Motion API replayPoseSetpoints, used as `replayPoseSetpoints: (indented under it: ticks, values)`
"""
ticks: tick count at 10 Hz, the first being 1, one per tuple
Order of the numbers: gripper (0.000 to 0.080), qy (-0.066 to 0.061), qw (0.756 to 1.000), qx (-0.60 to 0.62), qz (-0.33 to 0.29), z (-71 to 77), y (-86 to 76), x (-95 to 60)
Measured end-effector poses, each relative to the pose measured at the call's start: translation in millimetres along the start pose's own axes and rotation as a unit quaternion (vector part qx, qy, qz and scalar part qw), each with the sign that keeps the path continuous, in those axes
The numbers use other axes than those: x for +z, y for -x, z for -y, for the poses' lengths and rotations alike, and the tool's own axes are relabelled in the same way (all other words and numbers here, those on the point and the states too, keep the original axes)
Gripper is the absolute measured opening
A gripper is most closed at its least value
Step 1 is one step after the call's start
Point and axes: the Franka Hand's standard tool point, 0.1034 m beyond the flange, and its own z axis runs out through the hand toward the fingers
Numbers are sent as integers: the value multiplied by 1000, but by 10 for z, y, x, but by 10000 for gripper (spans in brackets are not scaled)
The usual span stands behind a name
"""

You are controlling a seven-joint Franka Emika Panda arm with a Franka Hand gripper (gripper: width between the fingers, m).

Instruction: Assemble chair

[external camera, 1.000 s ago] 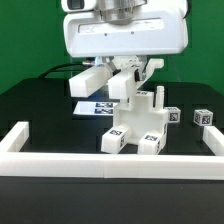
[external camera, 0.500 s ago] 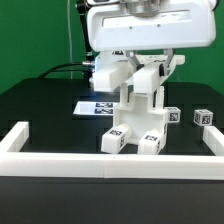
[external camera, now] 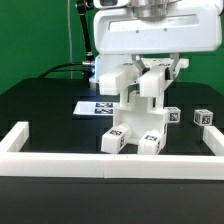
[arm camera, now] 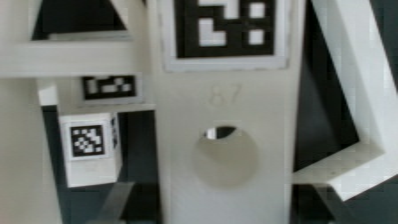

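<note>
Insertion of a chair part looks like the step in hand. In the exterior view the fingers [external camera: 143, 70] hang below the arm's wide white hand [external camera: 150, 30] in the upper middle of the frame. They are closed, and as far as can be told they clamp a white blocky part [external camera: 150, 87] that sits directly over the half-built chair [external camera: 133, 130]. That chair stands on the dark counter [external camera: 40, 110] at the frame's centre, just behind the long white border rail [external camera: 100, 160] and in front of the marker board [external camera: 92, 107]. A narrow column rises from its tagged base toward the held part; whether the two touch cannot be told. Two small loose pieces [external camera: 172, 116] with tags lie near it at centre right, the further one [external camera: 205, 117] close to the rail's right-hand side.

The wrist view is filled by a tall white upright [arm camera: 222, 120] bearing a square tag [arm camera: 231, 25] and a small round hole [arm camera: 222, 132], with more tagged white parts [arm camera: 89, 138] behind it. The fingers themselves are not clear there.

By my reading the assembly is part-way: a base and column stand joined, while other pieces wait loose. The next move calls for a firm grip, lining the held part squarely with its socket, and pressing or twisting gently so the standing pieces do not tip; release should come only once it seats
</note>
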Motion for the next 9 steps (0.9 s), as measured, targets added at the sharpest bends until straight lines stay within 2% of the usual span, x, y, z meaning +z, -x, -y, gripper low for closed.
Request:
replayPoseSetpoints:
  ticks: [5,9]
  values:
    - [291,-1,1000,1,-10,-15,-27,13]
    - [291,-6,1000,2,-12,-39,-41,-114]
